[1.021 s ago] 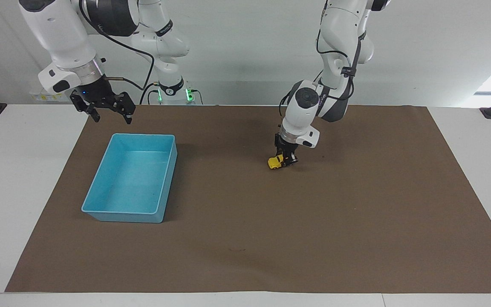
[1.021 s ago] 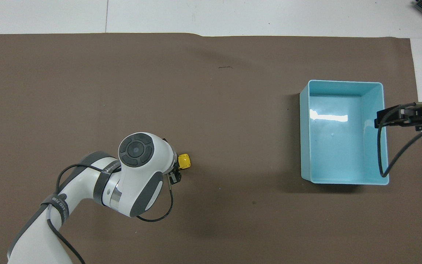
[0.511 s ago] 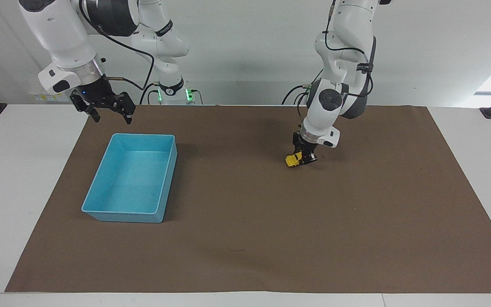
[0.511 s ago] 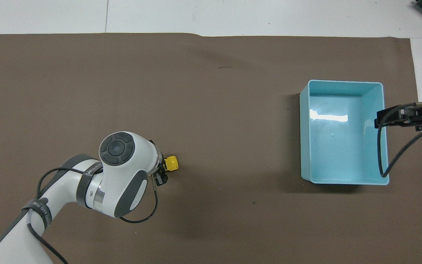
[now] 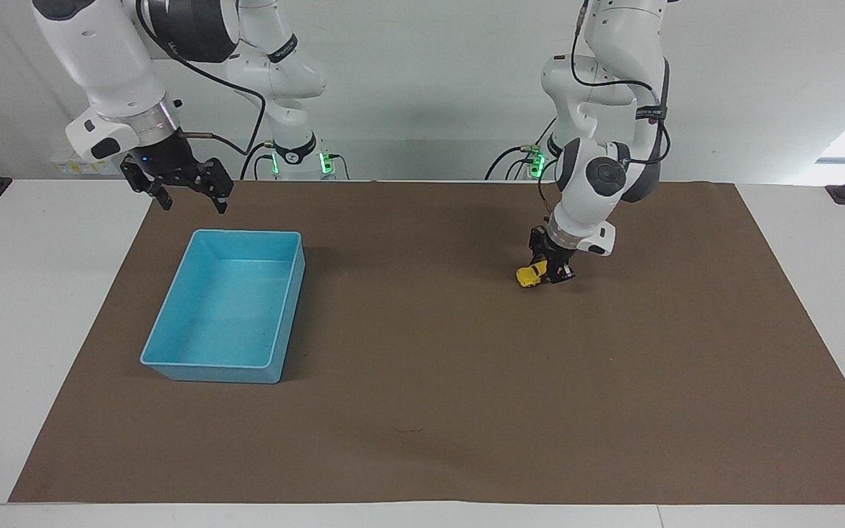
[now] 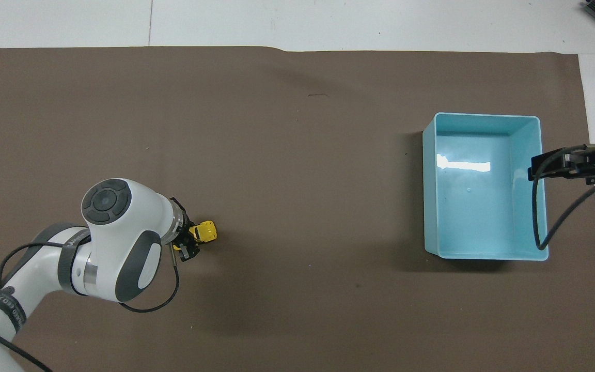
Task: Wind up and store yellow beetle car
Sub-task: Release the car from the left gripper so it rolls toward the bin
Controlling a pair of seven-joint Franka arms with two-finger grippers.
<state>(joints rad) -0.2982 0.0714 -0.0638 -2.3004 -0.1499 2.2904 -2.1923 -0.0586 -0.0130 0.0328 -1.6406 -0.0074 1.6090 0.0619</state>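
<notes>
- One change is visible: the left gripper (image 5: pixel 549 273), jaws closed on the yellow beetle car (image 5: pixel 529 275), has drawn the car along the brown mat (image 5: pixel 422 411) on the desk toward the left arm's end, farther from the blue bin (image 5: pixel 173 359).
- This backward drag probably winds the spring; storing in the bin is not yet done.
- The right gripper (image 5: pixel 189 192) waits, jaws open, by the bin.

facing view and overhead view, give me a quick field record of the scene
car: tiny yellow beetle toy car, low on the brown mat
left gripper: shut on the car, toward the left arm's end
bin: light blue rectangular plastic bin, nothing in it, toward the right arm's end
right gripper: open, waits above the mat's edge by the bin
</notes>
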